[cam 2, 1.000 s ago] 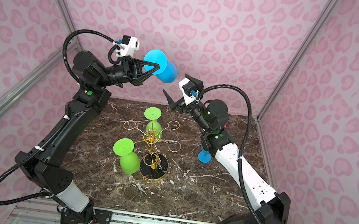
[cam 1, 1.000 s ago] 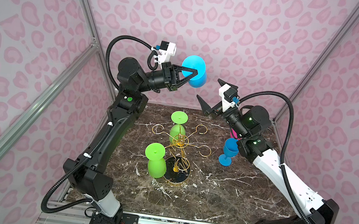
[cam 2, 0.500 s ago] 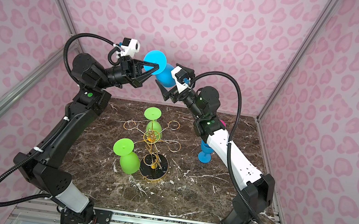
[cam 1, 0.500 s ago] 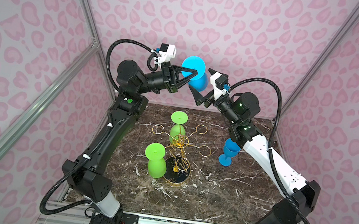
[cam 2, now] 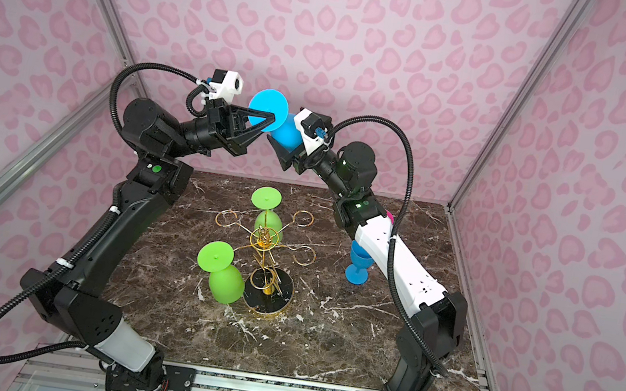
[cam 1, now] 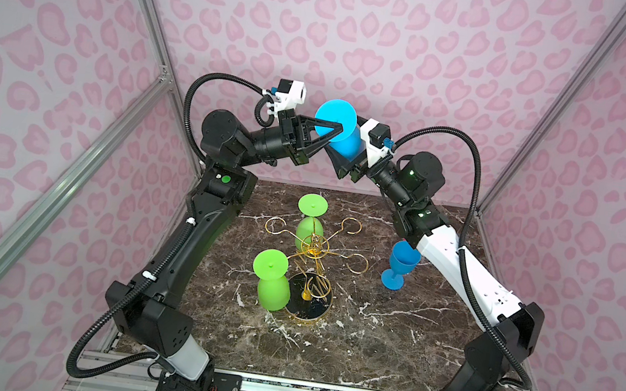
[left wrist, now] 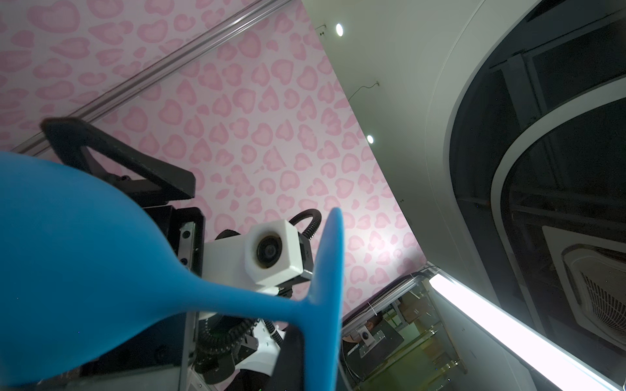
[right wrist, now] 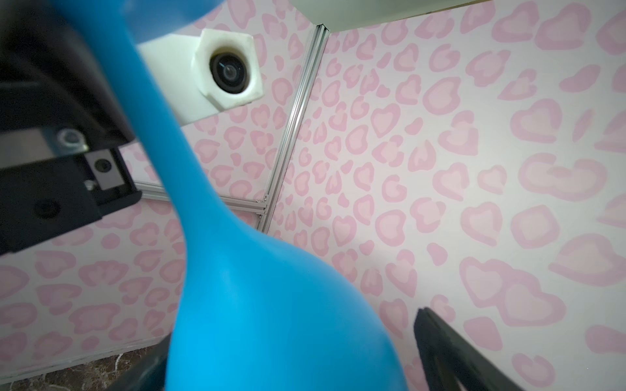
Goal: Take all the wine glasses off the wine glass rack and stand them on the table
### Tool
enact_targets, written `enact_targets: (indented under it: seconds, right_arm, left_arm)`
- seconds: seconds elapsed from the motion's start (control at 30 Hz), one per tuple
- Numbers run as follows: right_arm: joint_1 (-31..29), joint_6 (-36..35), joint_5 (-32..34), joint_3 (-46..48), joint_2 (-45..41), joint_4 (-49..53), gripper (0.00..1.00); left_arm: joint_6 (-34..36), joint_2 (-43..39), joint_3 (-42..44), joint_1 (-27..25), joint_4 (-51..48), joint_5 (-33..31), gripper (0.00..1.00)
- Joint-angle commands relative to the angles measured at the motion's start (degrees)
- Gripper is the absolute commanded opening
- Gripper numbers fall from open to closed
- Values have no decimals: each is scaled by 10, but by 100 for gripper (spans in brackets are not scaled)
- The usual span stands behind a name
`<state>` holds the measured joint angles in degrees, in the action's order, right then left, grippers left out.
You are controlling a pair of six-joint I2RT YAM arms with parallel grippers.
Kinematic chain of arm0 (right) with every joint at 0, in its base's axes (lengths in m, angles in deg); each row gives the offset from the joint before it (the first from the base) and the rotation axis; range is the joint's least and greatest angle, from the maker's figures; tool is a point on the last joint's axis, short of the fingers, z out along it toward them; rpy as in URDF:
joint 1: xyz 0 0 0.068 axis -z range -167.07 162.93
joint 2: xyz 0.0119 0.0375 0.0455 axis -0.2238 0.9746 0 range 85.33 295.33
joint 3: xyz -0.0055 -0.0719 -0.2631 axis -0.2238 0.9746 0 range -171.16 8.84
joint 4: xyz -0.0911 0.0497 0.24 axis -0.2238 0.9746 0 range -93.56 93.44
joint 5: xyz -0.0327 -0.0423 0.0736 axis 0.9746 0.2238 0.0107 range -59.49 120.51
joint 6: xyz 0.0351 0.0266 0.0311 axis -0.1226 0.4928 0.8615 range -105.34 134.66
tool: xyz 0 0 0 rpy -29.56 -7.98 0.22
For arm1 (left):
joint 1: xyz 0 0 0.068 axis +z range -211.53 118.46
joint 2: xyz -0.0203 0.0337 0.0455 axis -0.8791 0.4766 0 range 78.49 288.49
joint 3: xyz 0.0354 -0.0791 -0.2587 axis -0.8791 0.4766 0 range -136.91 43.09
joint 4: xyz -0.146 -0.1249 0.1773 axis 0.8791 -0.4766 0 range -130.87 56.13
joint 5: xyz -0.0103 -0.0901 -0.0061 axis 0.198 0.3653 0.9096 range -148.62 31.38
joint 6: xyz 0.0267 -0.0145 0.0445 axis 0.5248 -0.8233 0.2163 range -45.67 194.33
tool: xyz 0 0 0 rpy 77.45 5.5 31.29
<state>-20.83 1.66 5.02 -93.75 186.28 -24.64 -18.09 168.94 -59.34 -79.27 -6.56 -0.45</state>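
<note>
**Mid-air handover: blue glass already off the rack**

The left claw (cam 1: 340, 128) is clenched on the stem of the blue wine glass (cam 1: 348, 148), close to the foot. The glass is tilted, with the foot disc facing up and the bowl toward the right arm. It hangs high over the middle of the worktop (cam 1: 365, 339), well clear of the wine glass rack (cam 1: 313, 307).

The right claw (right wrist: 291, 328) is released. Its jaws are spread either side of the bowl, and the right wrist view shows a gap, so it is not squeezing.

This looks like a left-to-right pass. The stem grip leaves the bowl free for the other claw, and passing it up high keeps both arms off the thin wire hooks. The right claw likely has to clench before the left lets go, or the glass drops.

Counts:
- **Wine glasses:** four for sure, two blue and two green.
- **Blue:** one is held. The second blue wine glass (cam 1: 399, 265) stands upright on the worktop at right, partly behind the right arm.
- **Green:** the near green wine glass (cam 1: 273, 288) and the far green wine glass (cam 1: 310, 227) hang upside down on the rack, feet caught in hooks.
- **Empty hooks:** three are clear, the rest hard to tell.
- **Rack:** one, mid-worktop.
- **Other:** a pink bit (cam 2: 388, 217) shows behind the right arm, can't tell what it is.
</note>
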Motion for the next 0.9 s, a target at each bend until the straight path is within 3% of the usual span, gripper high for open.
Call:
enact_targets:
  seconds: [0.0, 0.33, 0.63, 0.7, 0.87]
  right_arm:
    - [-1, 13, -7, -10, 10, -5, 94]
    - [-2, 16, 3, 12, -1, 5, 91]
    - [-7, 22, 21, 24, -22, 12, 77]
    - [-7, 28, 28, 25, -26, 15, 75]
    - [-4, 49, 44, 14, -41, 56, 69]
  left_arm:
    - [-35, -6, 8, 1, 63, 5, 3]
    - [-77, 3, 6, 1, 102, 5, 4]
    - [-78, 4, 12, 1, 98, 4, 5]
    - [-78, 7, 8, 1, 99, 4, 14]
    - [-70, 13, 0, 1, 98, 6, 59]
